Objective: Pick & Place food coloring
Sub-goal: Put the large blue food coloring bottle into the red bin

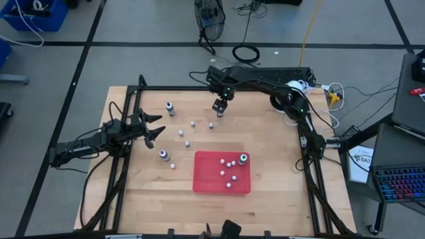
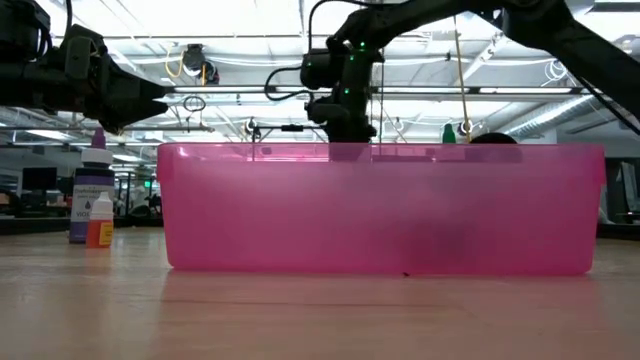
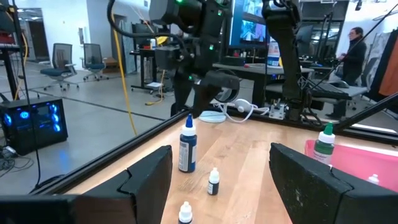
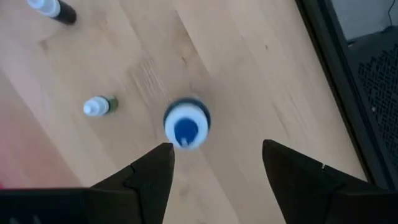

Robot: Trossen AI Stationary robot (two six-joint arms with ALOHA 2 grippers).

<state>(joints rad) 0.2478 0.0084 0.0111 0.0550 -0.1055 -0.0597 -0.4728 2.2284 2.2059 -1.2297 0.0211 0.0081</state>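
Observation:
Food coloring bottles stand scattered on the wooden table. One dark bottle stands at the far left, another in the left middle, and a third in the red tray. Small whitish ones dot the middle, and several lie in the tray. My right gripper hangs open over the far middle, pointing down. In its wrist view a blue-capped bottle stands just beyond the open fingertips. My left gripper is open at the left, level above the table, facing a blue bottle.
The low view is filled by the tray's pink wall, with a violet bottle and a small orange one to its left. A green-capped bottle stands in the tray. Black frame rails edge the table.

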